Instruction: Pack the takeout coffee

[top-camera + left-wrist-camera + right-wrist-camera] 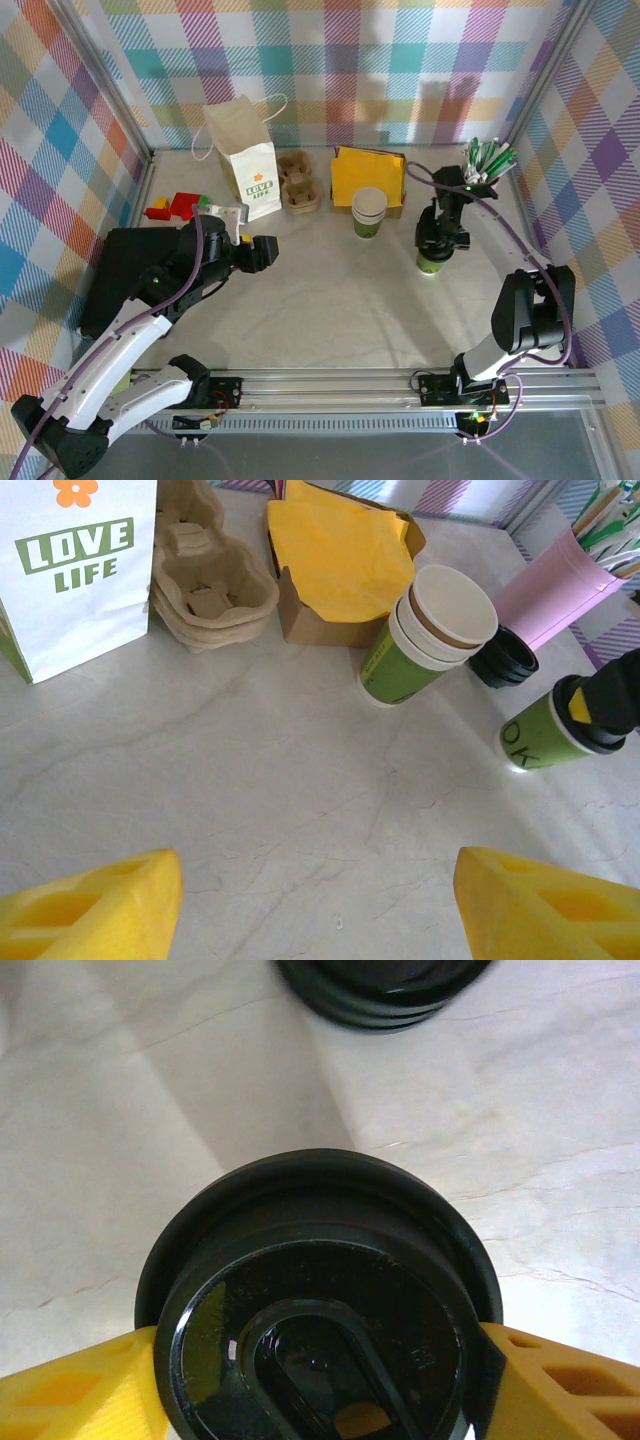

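The takeout coffee (pixel 431 263), a green-banded paper cup with a black lid (pixel 315 1300), is being carried over the marble table right of centre. My right gripper (pixel 441 238) holds it from above, its yellow fingers (pixel 75 1390) pressed against both sides of the lid, shut on the cup. In the left wrist view the same cup (pixel 545 738) shows at the right with the right gripper's tip on its top. My left gripper (pixel 263 250) hovers open over bare table at the left-centre, its yellow fingertips (pixel 95 905) wide apart with nothing between them.
Along the back stand a white paper bag (pixel 243 160), stacked pulp cup carriers (pixel 298 180), a box of yellow napkins (pixel 367 175), a stack of lidless cups (pixel 369 212) and a pink cup of sticks (pixel 485 162). Spare black lids (pixel 503 658) lie beside it. A black mat (pixel 125 265) lies left.
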{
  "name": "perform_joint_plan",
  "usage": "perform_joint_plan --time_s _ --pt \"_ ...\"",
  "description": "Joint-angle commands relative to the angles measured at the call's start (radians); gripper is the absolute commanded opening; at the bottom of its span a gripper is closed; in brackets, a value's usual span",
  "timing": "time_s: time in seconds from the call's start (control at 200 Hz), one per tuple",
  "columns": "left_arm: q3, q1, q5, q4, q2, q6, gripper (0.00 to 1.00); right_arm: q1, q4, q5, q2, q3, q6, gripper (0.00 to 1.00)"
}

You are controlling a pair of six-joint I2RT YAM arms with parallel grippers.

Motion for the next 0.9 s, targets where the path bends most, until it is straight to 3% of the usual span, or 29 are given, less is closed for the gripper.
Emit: perform_joint_plan --time_s 0.0,0.32,0.895 --pt "0.016 0.011 -0.016 -0.024 -0.020 0.012 0.72 -0.074 0.027 -0.013 -0.009 -0.013 -0.030 0.71" --pt "0.034 0.011 -0.016 -0.030 -0.016 0.016 0.72 -0.250 0.060 0.023 0.040 0.039 -0.028 0.72" --pt "0.053 0.011 -0.025 -0.042 -0.005 0.023 0.72 -0.330 0.111 0.001 0.179 0.154 -0.033 0.77"
